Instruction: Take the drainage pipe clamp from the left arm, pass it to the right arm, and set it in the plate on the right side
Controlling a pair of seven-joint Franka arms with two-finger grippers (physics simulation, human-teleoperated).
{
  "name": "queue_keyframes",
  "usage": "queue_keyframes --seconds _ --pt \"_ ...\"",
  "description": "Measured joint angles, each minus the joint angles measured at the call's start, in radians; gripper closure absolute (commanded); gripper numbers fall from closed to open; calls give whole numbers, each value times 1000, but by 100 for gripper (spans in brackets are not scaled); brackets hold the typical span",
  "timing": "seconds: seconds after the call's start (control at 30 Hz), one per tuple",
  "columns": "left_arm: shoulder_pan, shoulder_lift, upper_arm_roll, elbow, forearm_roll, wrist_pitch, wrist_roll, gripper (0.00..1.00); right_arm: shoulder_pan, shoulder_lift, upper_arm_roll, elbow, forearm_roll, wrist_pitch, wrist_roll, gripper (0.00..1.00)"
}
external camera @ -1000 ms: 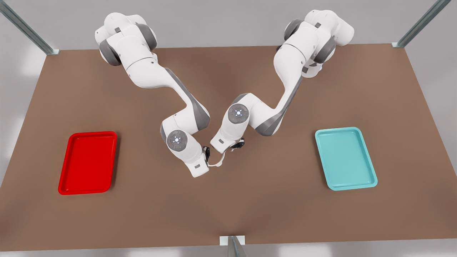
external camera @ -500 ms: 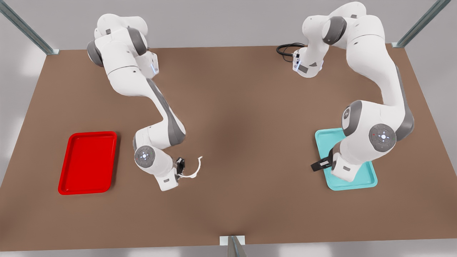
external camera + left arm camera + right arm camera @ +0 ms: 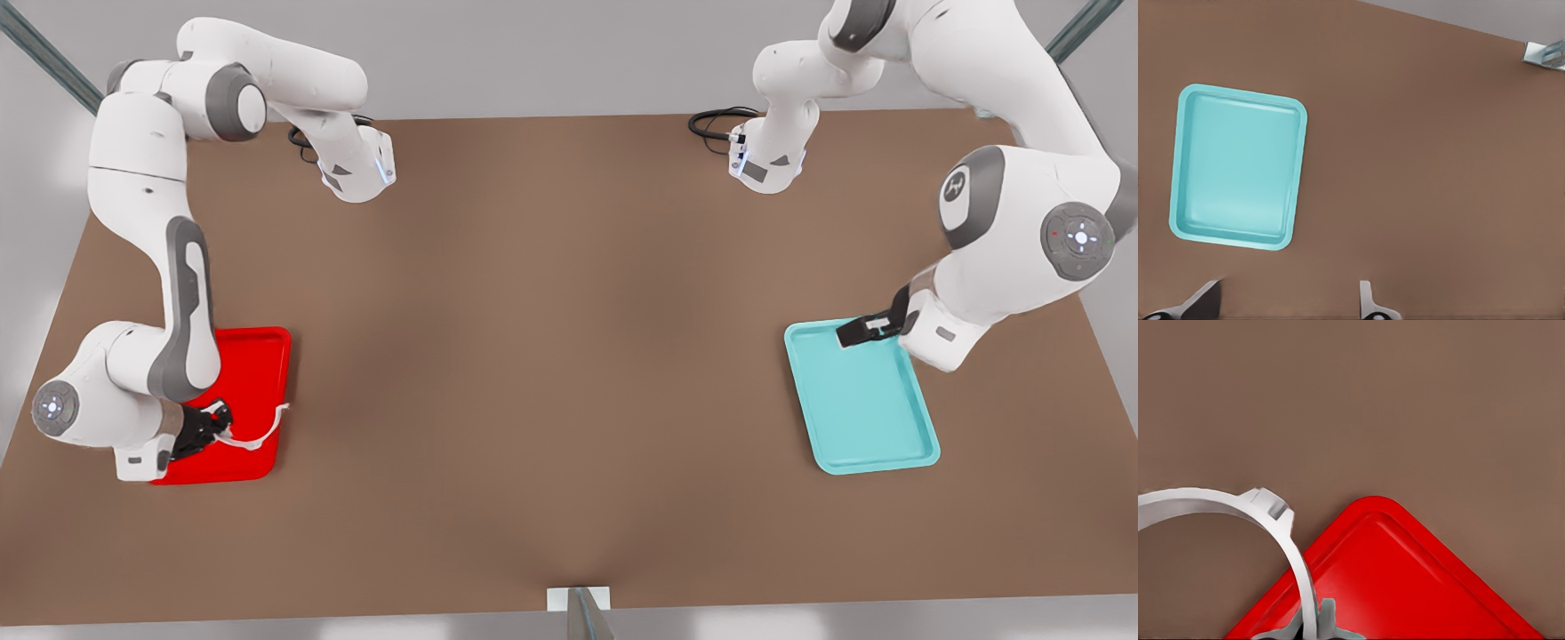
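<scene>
The drainage pipe clamp (image 3: 260, 432) is a thin white arc, and my right gripper (image 3: 208, 428) is shut on one of its ends. It hangs over the near right corner of the red plate (image 3: 258, 356), at the front view's left, with its free end reaching past the rim. In the right wrist view the clamp (image 3: 1295, 555) curves up from the right gripper (image 3: 1317, 628), with the plate's corner (image 3: 1405, 587) below it. My left gripper (image 3: 861, 331) is open and holds nothing, hovering over the far edge of the teal tray (image 3: 862, 400) at the front view's right.
The left wrist view looks down on the teal tray (image 3: 1238, 167) and bare brown table, with the left gripper (image 3: 1286, 303) at the picture's edge. Black cables (image 3: 716, 120) lie by an arm base at the table's far edge. A metal post (image 3: 582, 613) stands at the near edge.
The right arm has swung from the table's middle toward the front view's left, carrying the clamp over the red plate. The left arm has pulled back toward the teal tray's far edge.
</scene>
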Motion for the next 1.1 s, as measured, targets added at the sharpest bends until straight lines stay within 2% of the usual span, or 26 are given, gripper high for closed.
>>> queue_keyframes --seconds 0.2,0.43,0.9,0.93,0.97,1.1 --pt "17 -19 -34 68 -36 -100 40 0 -96 -5 -6 -150 -34 241 -127 79" --pt "20 -10 -38 67 -44 -195 71 0 -137 33 -4 -204 -41 445 -254 79" --pt "17 -8 -36 65 -41 -221 105 0 -147 -11 -1 -346 0 544 -399 79" --pt "17 -8 -36 65 -42 -221 107 0 -147 -12 -1 -348 2 546 -405 4" --pt "17 -8 -36 65 -42 -220 108 0 -148 -12 -1 -351 3 548 -411 0" --pt "14 -8 -37 65 -43 -220 113 0 -150 -21 -1 -363 5 558 -430 0"
